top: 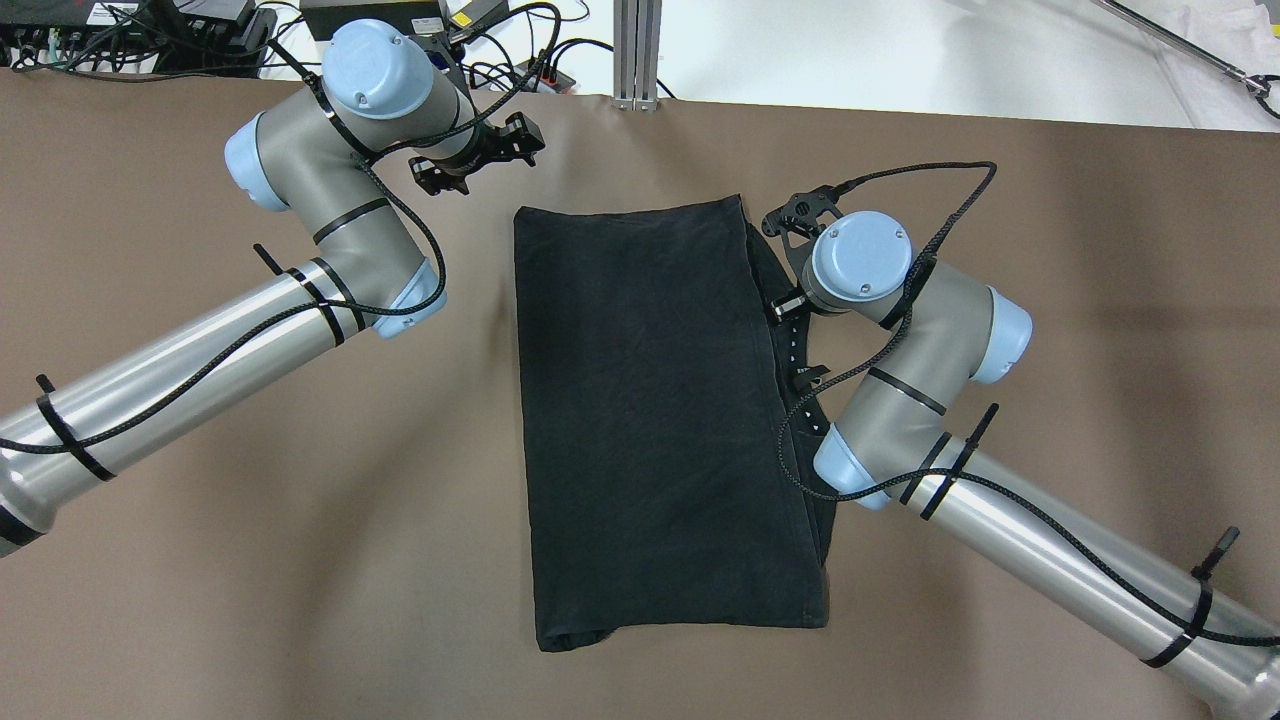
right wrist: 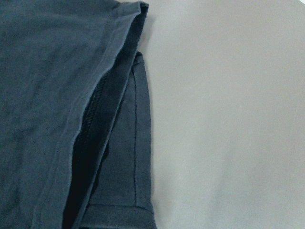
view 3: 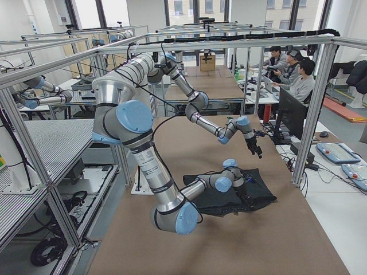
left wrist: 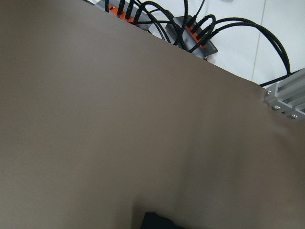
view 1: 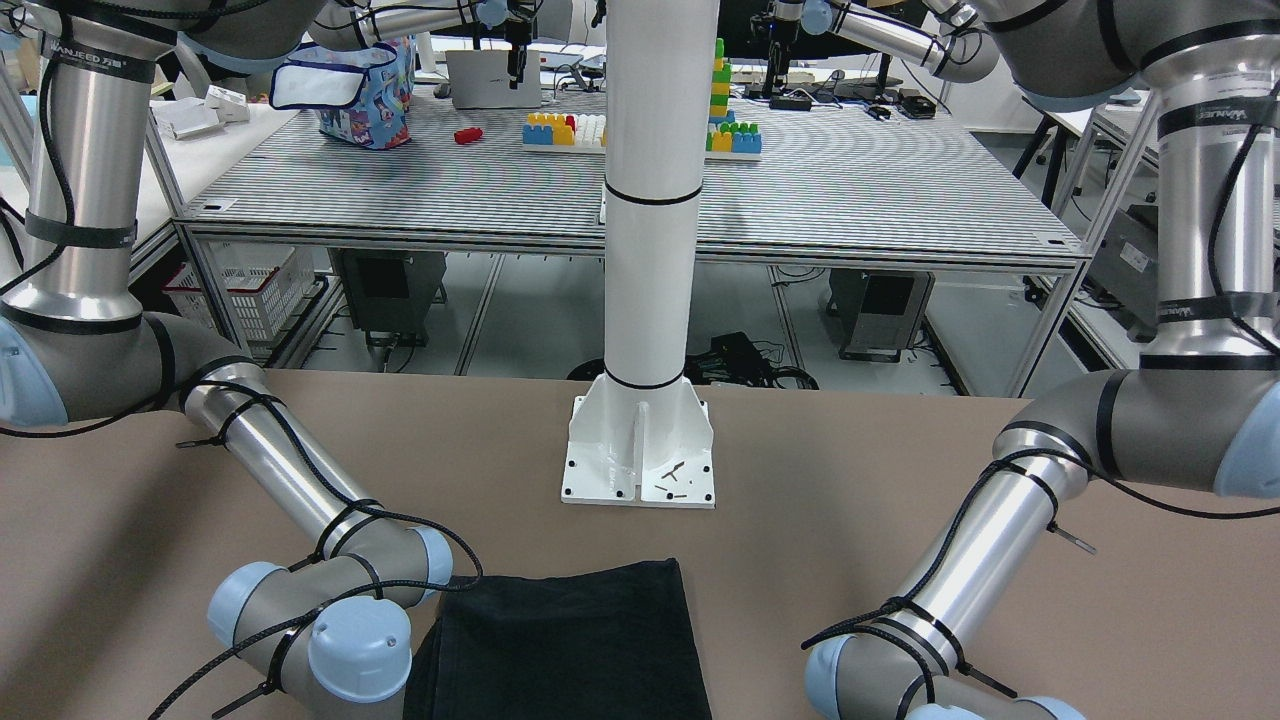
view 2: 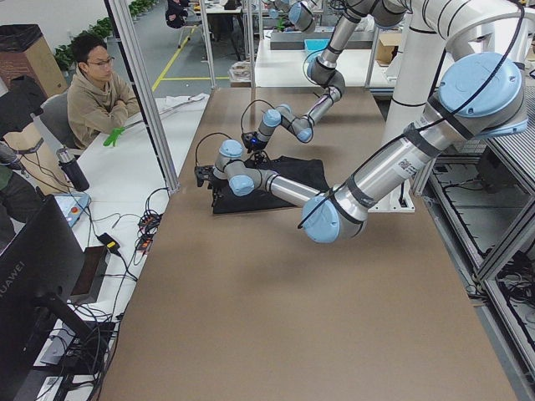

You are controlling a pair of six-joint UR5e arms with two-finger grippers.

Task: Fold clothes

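Lying flat on the brown desk (top: 250,560), the folded black garment (top: 660,420) sits between the two arms, in front of the white pillar (view 1: 650,200). Its stacked, hemmed edges show on the side under the right gripper (top: 790,300), whose jaws are open. The left gripper (top: 475,160) hangs over bare desk near the garment's far corner, and its jaws are open too. Black bands (view 1: 85,62) on the arms read "WANJEED". A monitor (view 2: 21,276) reads "HUAWEI".
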